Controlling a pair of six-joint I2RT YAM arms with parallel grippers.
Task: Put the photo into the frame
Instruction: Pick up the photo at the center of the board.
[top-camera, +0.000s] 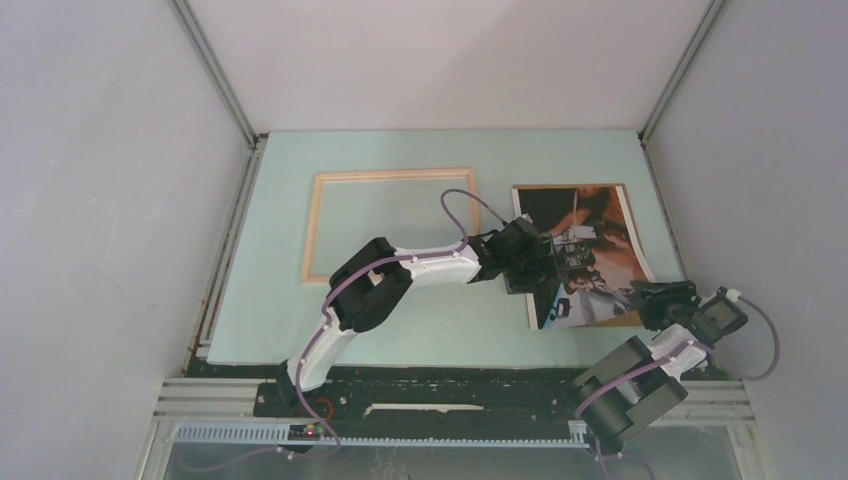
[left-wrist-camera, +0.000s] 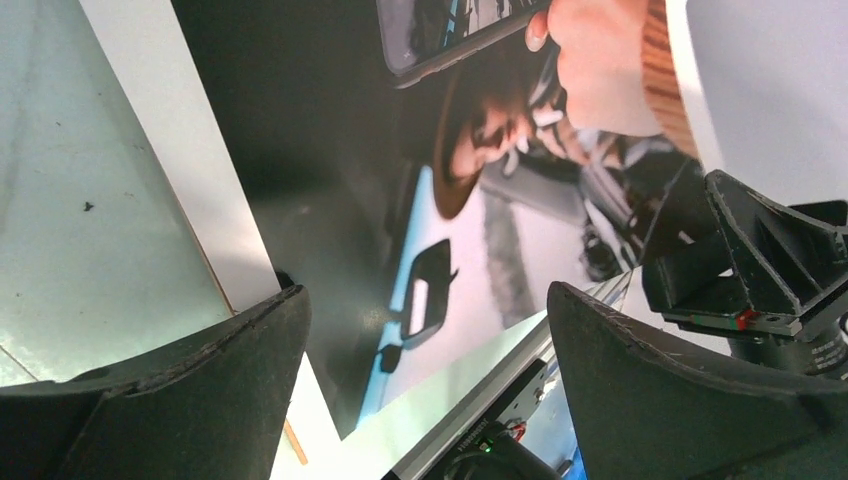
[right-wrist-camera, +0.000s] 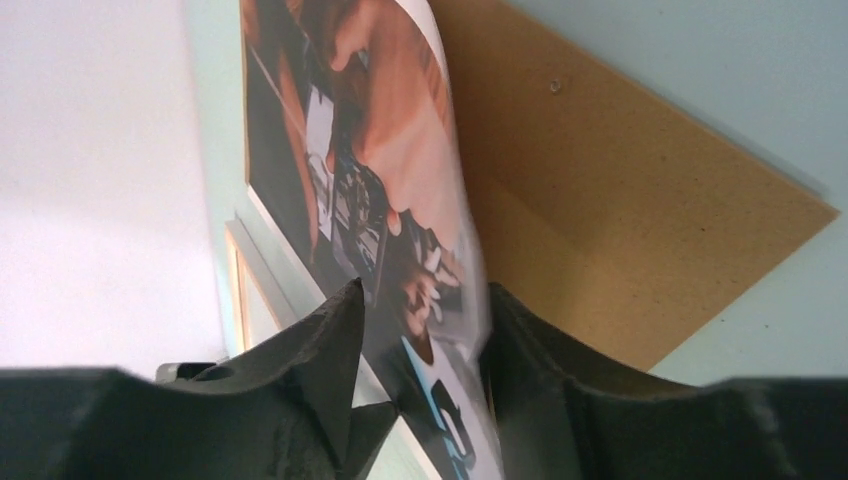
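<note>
The photo (top-camera: 600, 210) lies right of the frame (top-camera: 390, 175).

Robot lab test cell. Landmark is the pale green mat (top-camera: 280, 300). Plain grey walls (top-camera: 100, 200) box the mat on its left, right and far sides, and aluminium posts (top-camera: 215, 70) rise from its far corners. Left arm (top-camera: 420, 265) and right arm (top-camera: 650, 370) are bolted to a black plate (top-camera: 450, 385) at the mat's near edge. Aluminium rails (top-camera: 200, 395) and a slotted cable duct (top-camera: 430, 433) run just nearer than the plate.
</note>
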